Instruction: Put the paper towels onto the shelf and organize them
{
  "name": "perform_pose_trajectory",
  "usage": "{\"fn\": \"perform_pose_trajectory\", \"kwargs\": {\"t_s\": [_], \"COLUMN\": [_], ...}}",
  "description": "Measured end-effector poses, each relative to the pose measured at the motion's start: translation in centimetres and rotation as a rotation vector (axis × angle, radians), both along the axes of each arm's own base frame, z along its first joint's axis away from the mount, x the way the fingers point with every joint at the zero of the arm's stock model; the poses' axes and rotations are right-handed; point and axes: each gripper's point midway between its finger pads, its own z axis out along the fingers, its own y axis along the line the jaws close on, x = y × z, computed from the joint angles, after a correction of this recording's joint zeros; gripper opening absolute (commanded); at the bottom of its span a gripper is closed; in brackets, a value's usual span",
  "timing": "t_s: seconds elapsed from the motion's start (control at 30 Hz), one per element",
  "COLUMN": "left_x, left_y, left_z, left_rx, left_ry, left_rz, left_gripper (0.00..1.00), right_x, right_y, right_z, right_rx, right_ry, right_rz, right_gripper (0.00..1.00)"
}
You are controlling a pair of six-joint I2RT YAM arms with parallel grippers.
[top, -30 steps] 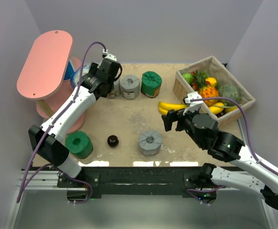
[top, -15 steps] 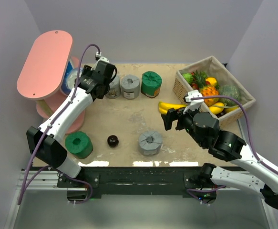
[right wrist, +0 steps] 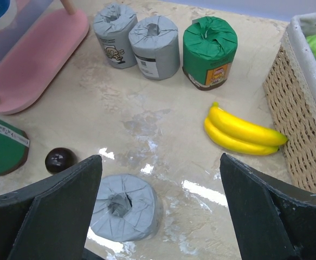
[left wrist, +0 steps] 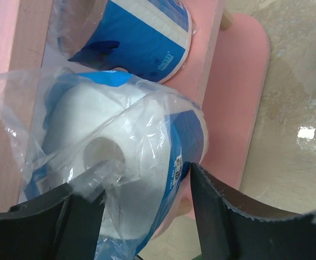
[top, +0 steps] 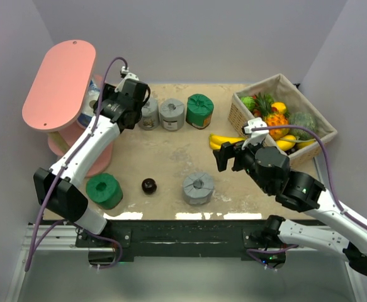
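Left hand (left wrist: 141,184) is seen pushed in at the shelf (top: 60,75), its two dark fingers (left wrist: 217,216) set either side of a white-and-blue paper towel roll (left wrist: 120,135) in loose clear wrap. Whether that roll is being squeezed or merely straddled cannot be told. The roll is lodged under the top pink board, and a second white-and-blue roll (left wrist: 141,38) is found just beyond it, the two touching.

Out on the desk (top: 170,151), two grey rolls (top: 149,114) (top: 172,114) and a green roll (top: 200,111) are lined up upright along the back, side by side. Another green roll (top: 104,190) is parked by the shelf's foot at the near edge, a small dark ball (top: 149,185) is spotted beside it, and a third grey roll (top: 198,187) is set just past the ball.

Right hand (top: 229,158) is held above the desk with its jaws spread wide and nothing between them, near the bananas (top: 224,141) and the wicker basket (top: 237,113).
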Motion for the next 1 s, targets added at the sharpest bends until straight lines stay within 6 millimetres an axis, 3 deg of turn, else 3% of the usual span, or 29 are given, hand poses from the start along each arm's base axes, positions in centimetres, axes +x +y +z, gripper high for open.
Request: {"fn": "perform_pose_trajectory", "kwargs": {"t_s": [0.43, 0.73, 0.87, 1.0], "left_x": [0.6, 1.4, 1.7, 2.3], "left_y": [0.0, -2.4, -3.5, -5.1], "left_z": [4.2, 7.3, 6.9, 6.1], "left_rx": [-0.011, -0.033, -0.052, -0.1], "left_ry": [-0.084, -0.148, -0.129, -0.111], "left_rz": [0.025, -0.035, -0.089, -0.161], "left_gripper": [0.71, 0.71, 0.65, 0.49], "right_x": [-0.3, -0.5, -0.5, -0.5], "right_y": [-0.1, -0.4, -0.4, -0.4], "right_z": [0.0, 0.3, 0.3, 0.3], "right_rx": [-0.001, 0.009, 0.01, 0.01], "right_ry": [0.005, -0.001, -0.002, -0.002], "right_rz": [0.012, 0.012, 0.012, 0.012], "right_gripper": [0.93, 0.93, 0.93, 0.93]}}
